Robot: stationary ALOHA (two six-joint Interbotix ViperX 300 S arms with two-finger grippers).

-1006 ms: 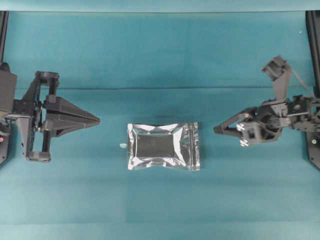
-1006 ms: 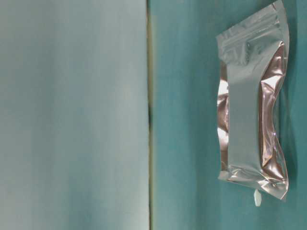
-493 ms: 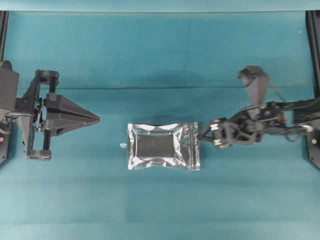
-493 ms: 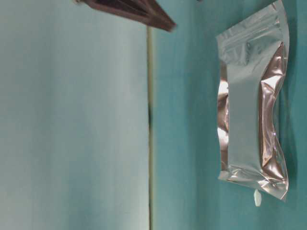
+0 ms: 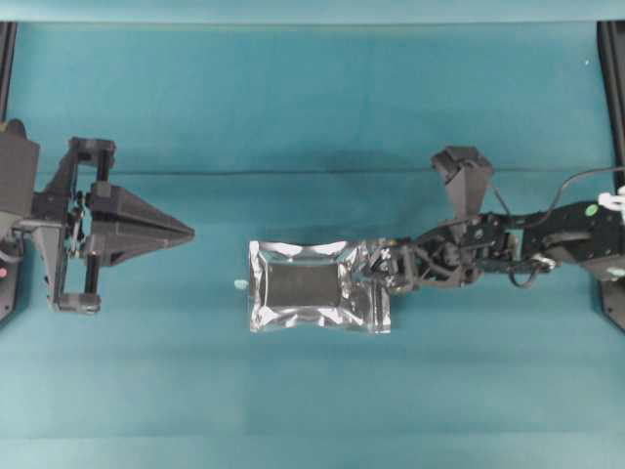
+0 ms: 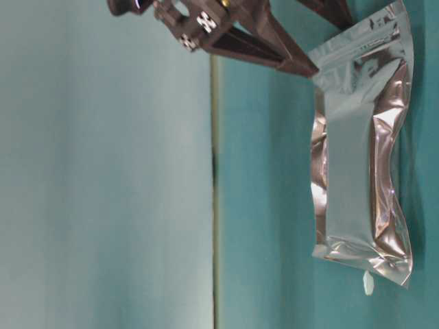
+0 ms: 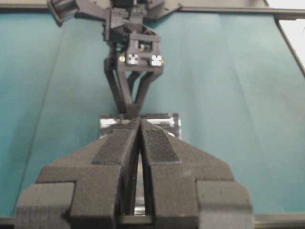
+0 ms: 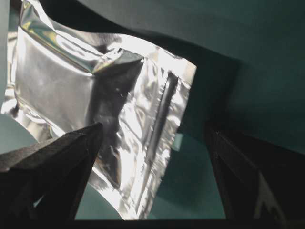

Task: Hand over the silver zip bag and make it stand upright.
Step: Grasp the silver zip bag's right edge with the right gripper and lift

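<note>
- Item: silver zip bag [image 5: 318,286]. Lies flat on the teal counter [image 5: 312,107], about midway between the two arms. Foil crinkled and mirror-like. Not yet lifted, not yet upright.
- Long axis: runs left to right in the overhead view, on the line joining the two arms. The zip strip [image 8: 159,114] crosses the short end that faces the right arm.
- Small pale fleck [image 5: 238,283]: sits on the cloth just beside the bag's far, left-hand short edge. What it is cannot be told.
- Right hand [image 5: 374,276]: released, jaws spread wide. It reaches in from the right, over the bag's zip end. In its own wrist view one finger [image 8: 52,157] stands over the foil and the other off the bag's edge over bare cloth, so the zip end lies in the gap. Whether a fingertip touches the foil cannot be told.
- Left hand [image 5: 186,234]: well apart from the bag, on the bag's left. Fingers [image 7: 119,148] almost together with a thin slit between them, grasping nothing.
- Nearer arm: the right, by a wide margin.
- Judgement: the coming move looks like a pinch on the zip end, which asks the right hand to close across the bag's short edge.
</note>
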